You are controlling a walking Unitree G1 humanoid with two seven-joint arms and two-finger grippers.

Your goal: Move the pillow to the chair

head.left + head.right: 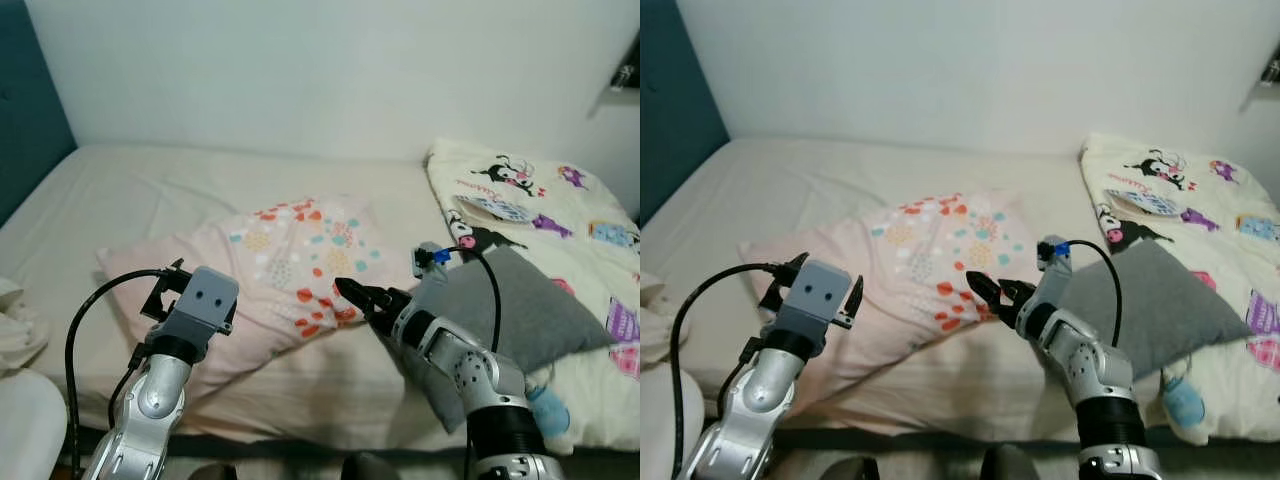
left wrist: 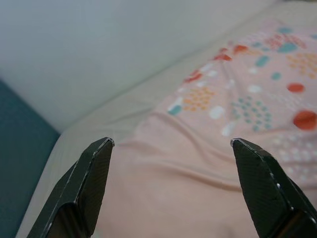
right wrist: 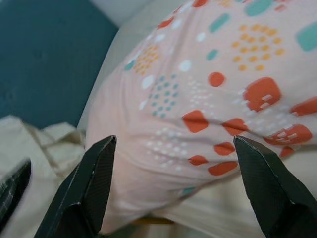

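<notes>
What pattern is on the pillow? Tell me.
Pale pink pillow with orange and teal dots, clearest in the right wrist view.

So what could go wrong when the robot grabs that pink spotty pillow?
The right gripper is open at the edge of the pink, dot-patterned pillow, so it might pinch only loose fabric and slip. The left gripper, also open, sits at the opposite end; uneven lifting could make the soft pillow sag. The grey cushion beside the right arm might get nudged.

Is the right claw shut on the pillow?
No, the right claw is open, its fingers spread wide before the pillow.
</notes>
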